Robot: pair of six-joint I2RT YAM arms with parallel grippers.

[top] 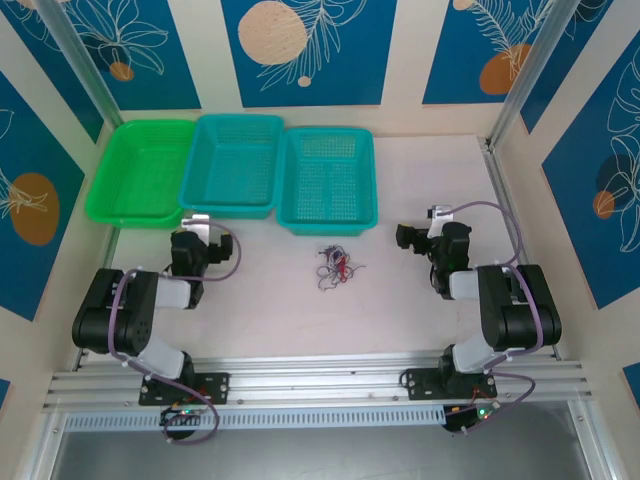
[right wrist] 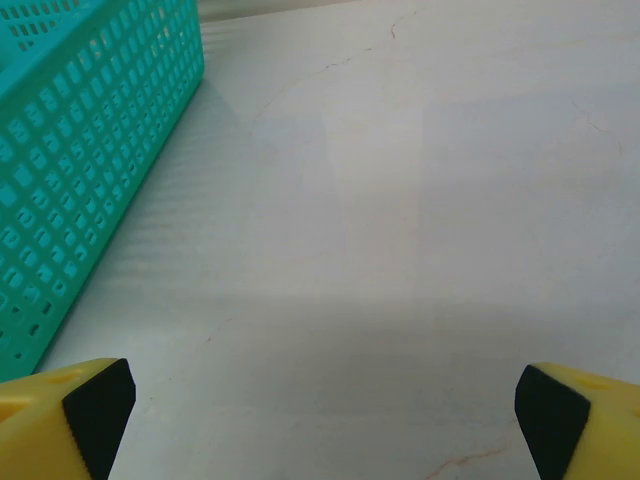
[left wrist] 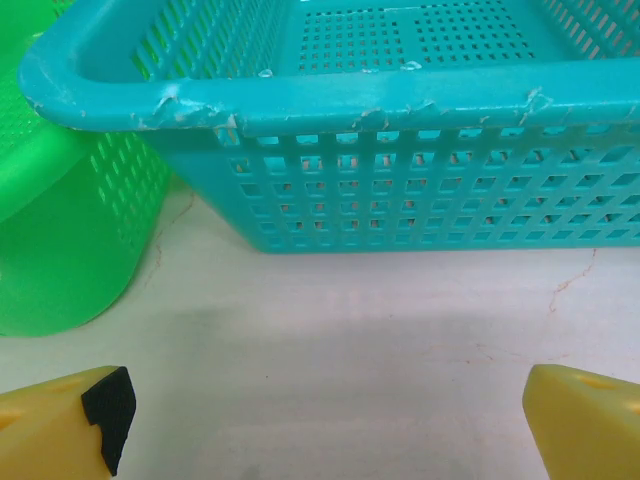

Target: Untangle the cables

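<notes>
Cables: one small knot of thin whitish, dark and red wires. It lies on the table at about 6 o'clock from the right basket, just clear of it and between the two arms.
Left gripper: its jaws are spread wide and we see nothing between them. From above it sits at the knot's 9 o'clock, well apart from it. It faces 12 o'clock toward the wall of the middle basket, with the green basket at its 10 o'clock.
Right gripper: it is also fully spread and empty. It sits near the knot's 2 o'clock, well apart, looking over bare table with the right basket's wall at its 9 o'clock.
Progress: we judge the untangling not yet begun, since the wires form one clump and neither tool is near it.
Risk, missed pinch: the wires are very thin and lie flat, so the fingers could close above them or scrape the table.
Risk, tighter knot: if both tools grab the same strand or pull the whole clump, we expect the loops to cinch instead of freeing.
Risk, dragging: a one-sided pull could slide the light knot toward the baskets at 12 o'clock and snag it in the mesh.
Risk, collision: both arms must converge on one small spot, so the fingers could knock each other.
</notes>
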